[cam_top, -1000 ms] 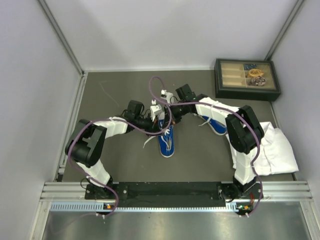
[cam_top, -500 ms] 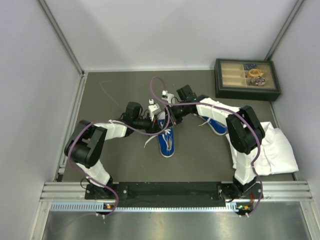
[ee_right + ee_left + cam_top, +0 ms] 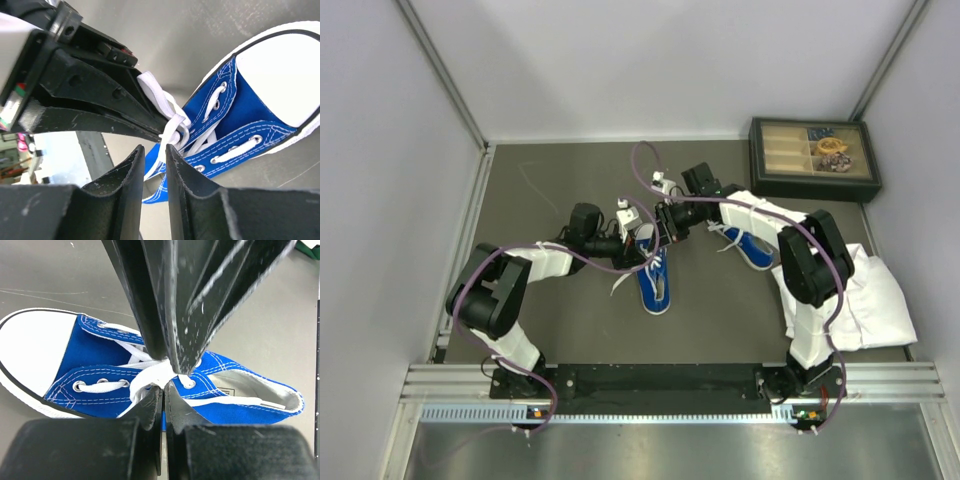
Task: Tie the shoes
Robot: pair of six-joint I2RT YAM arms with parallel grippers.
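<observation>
Top external, two blue shoes [image 3: 653,283], left fingers [image 3: 148,412] pinching lace [image 3: 150,376], right fingers [image 3: 186,187] parted.

A shoe [image 3: 654,285] laid at the centre of the table [image 3: 560,320], a second shoe [image 3: 753,252] set to its right and partly covered by the right arm [image 3: 810,262], a cloth [image 3: 875,300] spread nearer along the right edge, a compartmented box [image 3: 813,158] placed in the far right corner.

Pale walls [image 3: 670,60], dark grey tabletop [image 3: 560,310], aluminium rail [image 3: 880,378] in front

Second shoe [image 3: 756,253] half hidden under right arm [image 3: 752,213], box [image 3: 790,188] contents indistinct.
</observation>
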